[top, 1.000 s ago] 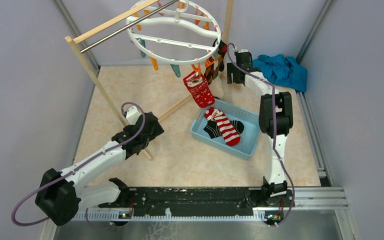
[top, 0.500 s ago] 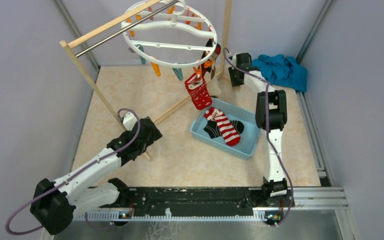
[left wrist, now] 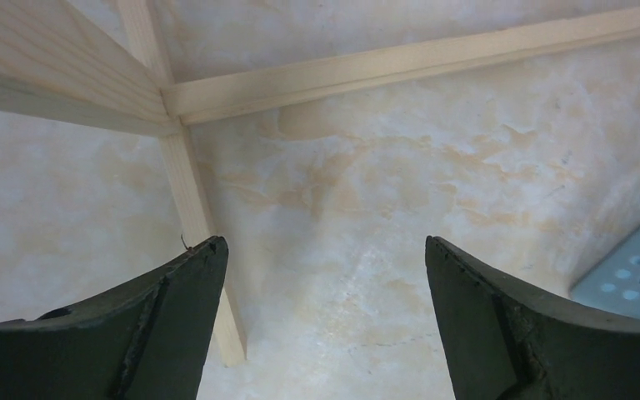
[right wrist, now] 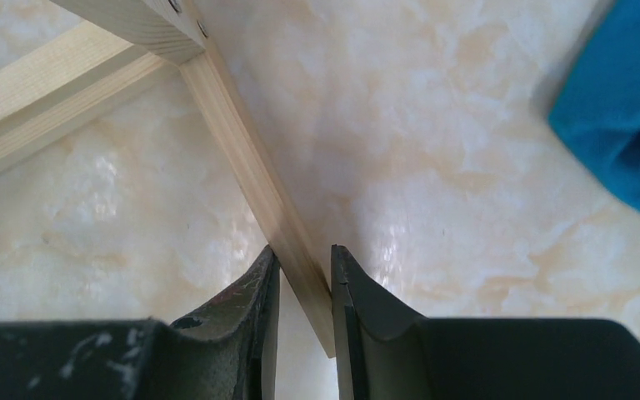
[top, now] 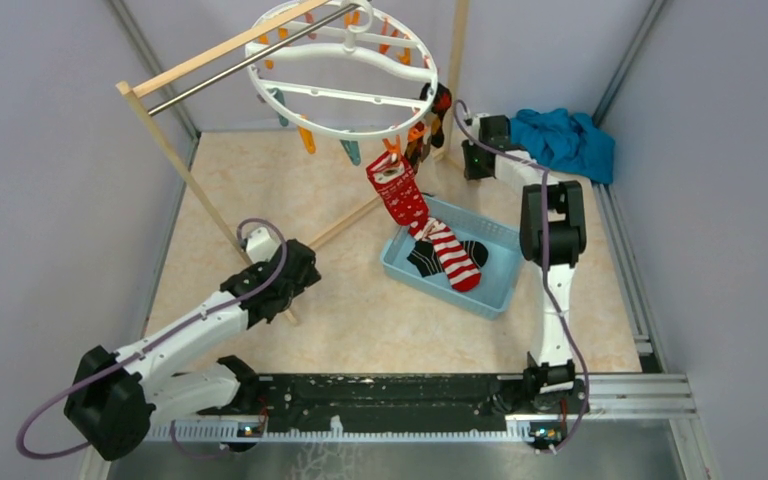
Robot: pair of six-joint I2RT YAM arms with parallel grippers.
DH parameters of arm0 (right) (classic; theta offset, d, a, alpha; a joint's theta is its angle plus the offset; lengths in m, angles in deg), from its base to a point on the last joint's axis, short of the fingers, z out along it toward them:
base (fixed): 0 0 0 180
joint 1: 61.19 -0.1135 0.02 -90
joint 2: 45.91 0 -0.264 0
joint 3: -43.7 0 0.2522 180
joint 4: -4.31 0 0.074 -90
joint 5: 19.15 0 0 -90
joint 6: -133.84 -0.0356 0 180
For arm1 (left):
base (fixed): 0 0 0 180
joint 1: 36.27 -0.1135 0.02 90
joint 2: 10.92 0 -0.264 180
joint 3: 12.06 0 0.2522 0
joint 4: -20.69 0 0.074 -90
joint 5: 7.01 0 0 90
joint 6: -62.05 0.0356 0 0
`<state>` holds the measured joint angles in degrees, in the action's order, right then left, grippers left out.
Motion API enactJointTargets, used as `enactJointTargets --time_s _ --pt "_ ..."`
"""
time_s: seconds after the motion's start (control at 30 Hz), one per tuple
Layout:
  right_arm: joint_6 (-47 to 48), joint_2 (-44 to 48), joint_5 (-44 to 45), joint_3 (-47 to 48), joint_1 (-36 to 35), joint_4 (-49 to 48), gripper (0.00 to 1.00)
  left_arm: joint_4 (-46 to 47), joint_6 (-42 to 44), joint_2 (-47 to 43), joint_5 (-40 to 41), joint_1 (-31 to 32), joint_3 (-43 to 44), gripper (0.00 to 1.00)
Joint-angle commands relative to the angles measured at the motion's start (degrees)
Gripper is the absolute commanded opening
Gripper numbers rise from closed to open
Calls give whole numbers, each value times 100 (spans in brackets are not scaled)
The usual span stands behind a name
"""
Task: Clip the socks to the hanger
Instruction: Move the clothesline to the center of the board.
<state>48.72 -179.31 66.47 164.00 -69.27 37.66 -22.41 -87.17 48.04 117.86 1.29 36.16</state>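
Hanger (top: 350,95) left of outstretched right gripper (top: 472,165)

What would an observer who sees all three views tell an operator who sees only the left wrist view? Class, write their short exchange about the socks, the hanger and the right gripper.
Operator: My left gripper is open over the floor, with a basket corner beside it. Any socks inside?
Observer: Yes, a red-and-white striped sock lies across a black sock in it.
Operator: Is anything clipped?
Observer: A red patterned sock hangs from an orange clip on the hanger.
Operator: Where is the right gripper?
Observer: The right gripper is at the far side near the teal cloth, closed on a wooden bar.
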Motion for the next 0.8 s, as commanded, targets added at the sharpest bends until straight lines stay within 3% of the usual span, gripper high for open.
enactJointTargets --time_s 0.0,0.4,0.77 --pt "-812 511 418 -1020 368 -215 0 -444 143 263 706 -106 333 93" --pt "-972 1355 559 -2494 474 -866 0 785 1108 1589 -354 -975 547 93" --pt "-1279 1753 465 -3321 453 -1105 0 1585 1496 2561 -723 -2043 1064 93"
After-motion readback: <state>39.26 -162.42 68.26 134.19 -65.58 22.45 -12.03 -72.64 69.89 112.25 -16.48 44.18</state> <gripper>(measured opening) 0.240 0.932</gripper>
